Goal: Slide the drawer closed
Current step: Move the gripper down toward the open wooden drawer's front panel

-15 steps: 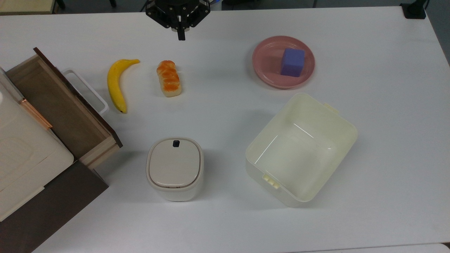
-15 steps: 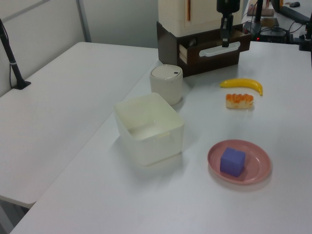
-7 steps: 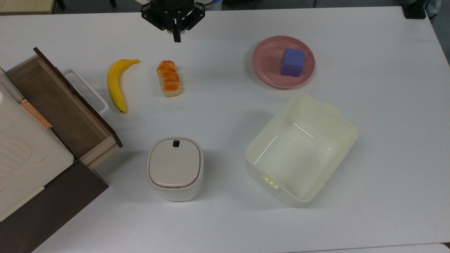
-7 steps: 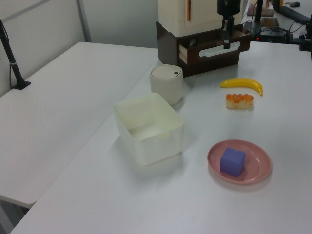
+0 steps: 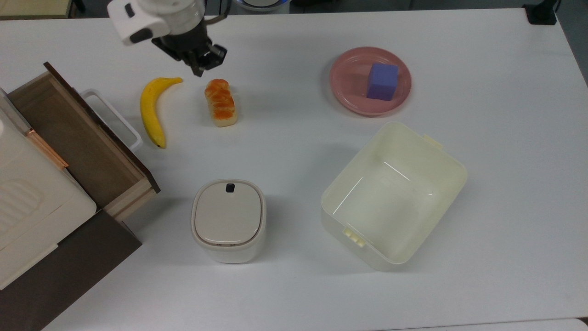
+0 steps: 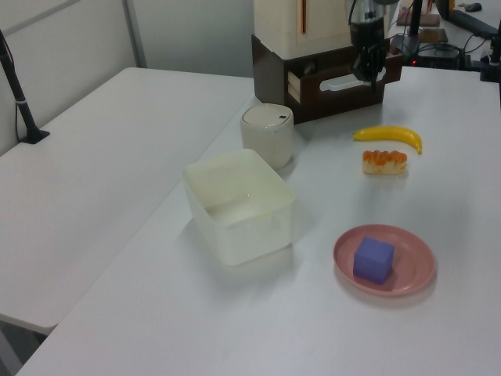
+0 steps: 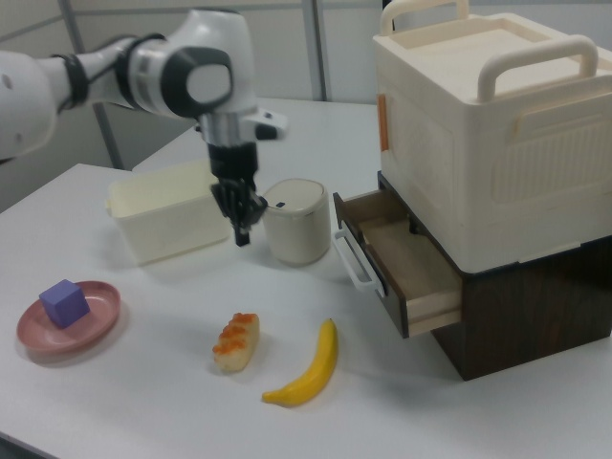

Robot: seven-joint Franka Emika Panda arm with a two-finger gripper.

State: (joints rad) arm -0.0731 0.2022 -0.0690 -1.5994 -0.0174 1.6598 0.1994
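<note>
The drawer point(image 5: 78, 138) stands pulled out of the dark cabinet at the top view's left, showing its brown floor, dark front panel and white loop handle point(image 5: 113, 117). It also appears as the open drawer point(image 7: 406, 268) with handle point(image 7: 351, 258) in the right view, and as the drawer point(image 6: 344, 82) at the back of the left view. My gripper point(image 5: 200, 69) hangs above the table between the banana's tip and the bread, well right of the handle in the top view. Its fingers look shut with nothing in them; the gripper point(image 7: 242, 232) points down, and the gripper point(image 6: 366, 74) is well clear of the drawer front.
A banana point(image 5: 151, 112) lies between my gripper and the drawer front, and a bread roll on the gripper's other side. A cream lidded canister point(image 5: 228, 219) stands near the drawer's corner. An open cream tub point(image 5: 392, 195) and a pink plate point(image 5: 349, 87) with a purple cube point(image 5: 382, 81) sit farther right. A cream box point(image 7: 488, 124) tops the cabinet.
The arm has swung from the top view's upper edge to the left and downward, toward the banana's tip, and the wrist has turned. The drawer has not moved.
</note>
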